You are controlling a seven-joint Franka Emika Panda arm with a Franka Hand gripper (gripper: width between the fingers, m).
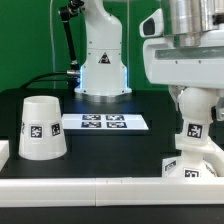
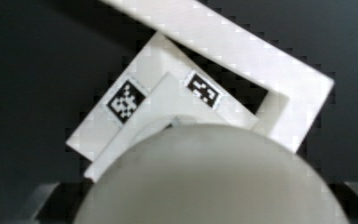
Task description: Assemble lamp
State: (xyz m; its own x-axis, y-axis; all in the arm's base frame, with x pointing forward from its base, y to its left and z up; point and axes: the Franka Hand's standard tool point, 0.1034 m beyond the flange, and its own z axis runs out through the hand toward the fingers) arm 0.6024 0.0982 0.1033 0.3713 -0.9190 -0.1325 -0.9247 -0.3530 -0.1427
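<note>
The white bulb stands upright at the exterior view's right, a tag on its neck. My gripper is shut on its upper part. The bulb's lower end is on or just above the low blocky base; I cannot tell whether they touch. In the wrist view the bulb fills the foreground as a grey-white dome between the dark fingers, and the tagged base lies beyond it. The cone shade stands alone at the exterior view's left, wide end down.
The marker board lies flat mid-table. The arm's white pedestal stands behind it, with black cables to its left. A white raised rim borders the table's front and wraps the corner by the base.
</note>
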